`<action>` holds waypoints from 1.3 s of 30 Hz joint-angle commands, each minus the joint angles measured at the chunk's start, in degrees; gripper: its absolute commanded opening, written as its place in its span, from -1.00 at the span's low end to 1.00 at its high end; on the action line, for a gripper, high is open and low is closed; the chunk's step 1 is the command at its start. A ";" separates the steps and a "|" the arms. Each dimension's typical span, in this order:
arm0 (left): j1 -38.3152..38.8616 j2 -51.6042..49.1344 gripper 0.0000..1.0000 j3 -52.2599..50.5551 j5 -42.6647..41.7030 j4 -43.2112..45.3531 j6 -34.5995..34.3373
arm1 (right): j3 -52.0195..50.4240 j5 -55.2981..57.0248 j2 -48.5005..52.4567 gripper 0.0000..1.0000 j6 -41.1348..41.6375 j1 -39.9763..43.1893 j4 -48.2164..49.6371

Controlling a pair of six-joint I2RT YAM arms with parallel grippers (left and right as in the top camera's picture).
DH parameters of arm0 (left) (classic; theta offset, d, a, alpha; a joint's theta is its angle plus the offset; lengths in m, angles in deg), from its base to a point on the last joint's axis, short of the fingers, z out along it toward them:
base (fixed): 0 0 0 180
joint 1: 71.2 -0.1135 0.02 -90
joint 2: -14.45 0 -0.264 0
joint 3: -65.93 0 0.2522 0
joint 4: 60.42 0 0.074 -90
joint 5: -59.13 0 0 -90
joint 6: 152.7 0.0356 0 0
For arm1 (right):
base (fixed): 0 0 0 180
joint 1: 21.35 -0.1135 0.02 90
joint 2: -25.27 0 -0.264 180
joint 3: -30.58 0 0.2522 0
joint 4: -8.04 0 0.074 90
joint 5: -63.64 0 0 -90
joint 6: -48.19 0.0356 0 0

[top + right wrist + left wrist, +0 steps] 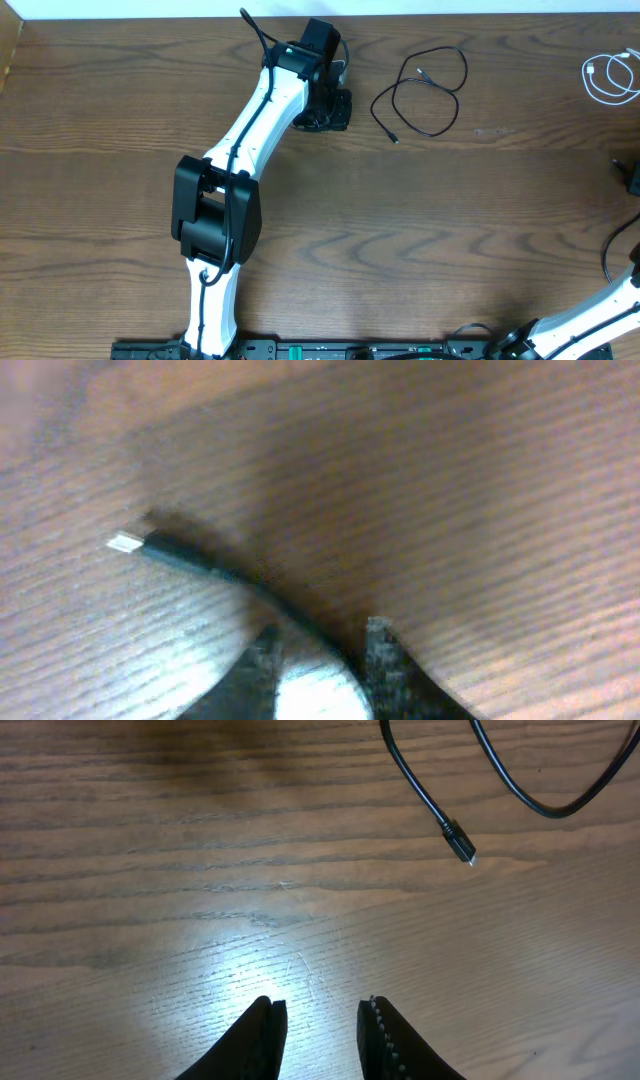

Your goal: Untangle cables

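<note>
The black cable (388, 130) lies in a loose loop at the back middle of the table. My left gripper (330, 108) hovers just left of it. In the left wrist view the black cable (413, 780) and its plug (458, 844) lie at the upper right, well ahead of the left gripper (320, 1008), which is open and empty. The white cable (590, 72) is coiled at the far right edge. The blurred right wrist view shows a black cord (190, 557) with a silver plug tip (125, 543) running in between the parted fingers of my right gripper (320, 635).
The left arm (250, 130) stretches diagonally from the front edge to the back middle. Only a white link of the right arm (590, 310) shows, at the bottom right corner, with a dark wire arcing above it.
</note>
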 commanded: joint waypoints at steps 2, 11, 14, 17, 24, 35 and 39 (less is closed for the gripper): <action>-0.15 -0.72 -0.42 -0.33 0.61 0.07 -0.28 | -1.55 0.55 0.59 -0.81 8.96 0.13 1.16; -0.13 -0.72 -0.42 -0.33 0.61 0.13 -0.31 | 1.73 6.45 -1.22 -0.98 31.78 -0.46 4.24; -0.13 -0.72 -0.42 -0.33 0.61 0.13 -0.31 | 5.84 8.74 -3.52 -0.98 34.80 -0.70 2.91; -0.13 -0.72 -0.42 -0.33 0.59 0.37 -0.31 | 11.23 13.20 -6.08 -0.98 40.00 -0.83 1.07; -0.13 -0.72 -0.42 -0.33 0.59 1.05 -0.31 | 24.39 24.44 -9.88 -0.98 48.65 -1.29 -3.52; -0.13 -0.72 -0.41 -0.33 0.59 3.58 -0.31 | 27.74 35.12 -8.74 -0.98 44.98 -7.34 0.81; -0.15 -0.72 -0.39 -0.33 1.66 3.74 -0.28 | 27.67 23.93 -7.58 -0.77 40.39 -9.29 -2.36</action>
